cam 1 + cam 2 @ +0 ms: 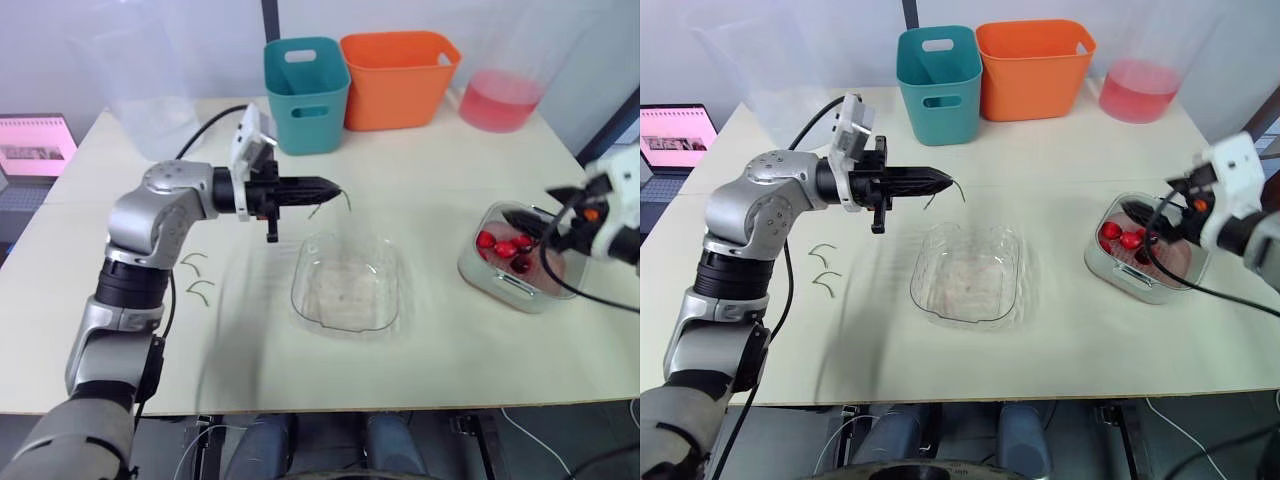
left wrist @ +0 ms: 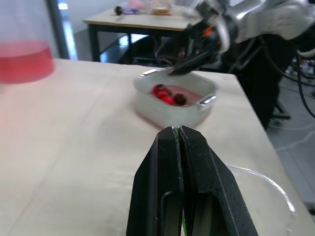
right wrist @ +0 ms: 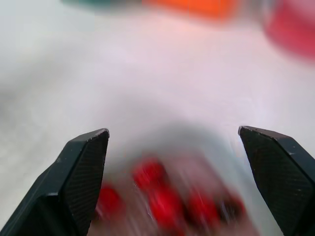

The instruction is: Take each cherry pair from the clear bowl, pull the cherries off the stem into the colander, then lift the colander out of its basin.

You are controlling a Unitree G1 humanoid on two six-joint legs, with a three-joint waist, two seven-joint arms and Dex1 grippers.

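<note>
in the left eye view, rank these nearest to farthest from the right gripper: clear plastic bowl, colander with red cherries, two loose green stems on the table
1. Colander holding red cherries, on the robot's right, just below the right gripper.
2. Clear plastic bowl, in the middle.
3. Two loose green stems, on the robot's left, beyond the bowl.
</note>
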